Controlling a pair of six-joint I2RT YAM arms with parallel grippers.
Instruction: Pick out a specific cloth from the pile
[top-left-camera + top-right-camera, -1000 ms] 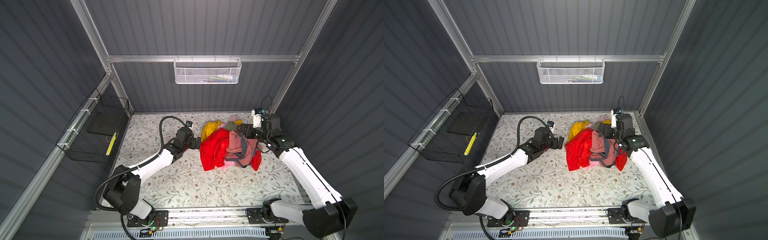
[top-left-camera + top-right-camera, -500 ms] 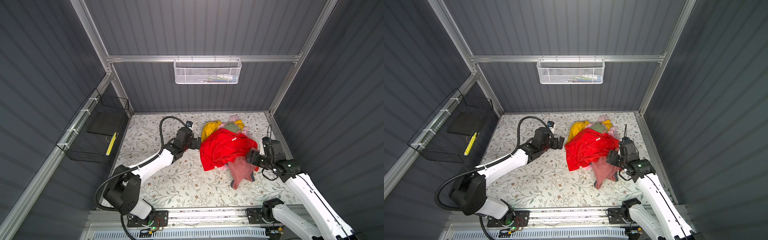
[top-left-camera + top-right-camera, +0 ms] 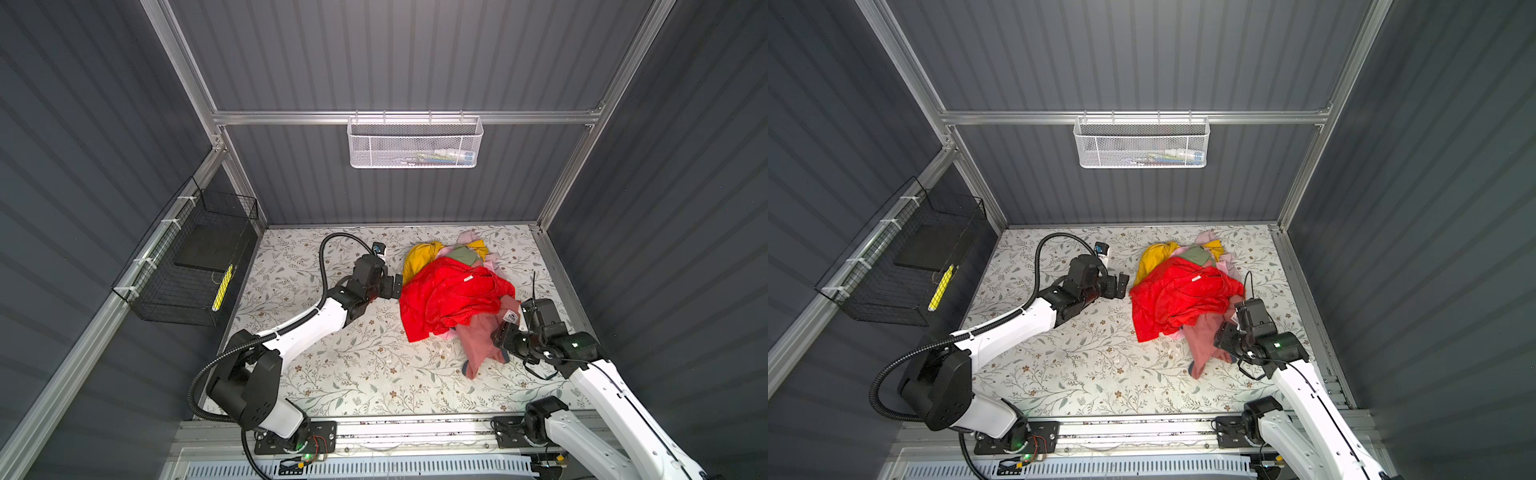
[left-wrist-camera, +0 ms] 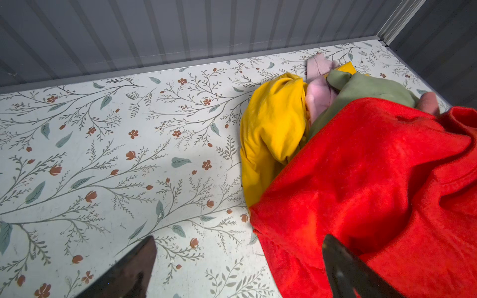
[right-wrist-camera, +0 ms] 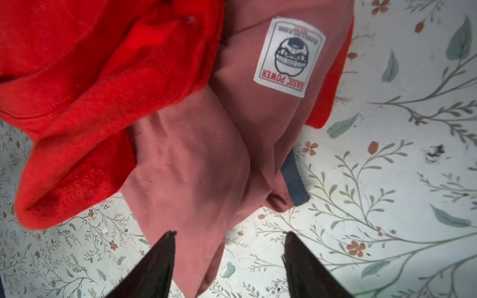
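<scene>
Hanging over the cloth [image 5: 196, 167], the right gripper [image 5: 229, 233] is holding its jaws apart, clasping nothing (patch [image 5: 289, 55] facing up); the cloth is lying ahead of it, half under the pile [image 3: 449, 299]. The left gripper [image 4: 238, 237] is gaping too.

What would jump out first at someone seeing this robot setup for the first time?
The big bright red garment heaped on the right half of the floral table grabs the eye first, with a mustard yellow cloth peeking out behind it. Next comes the dusty salmon-pink cloth trailing from under its near edge, white logo patch showing, with the right end effector poised open over it.
</scene>
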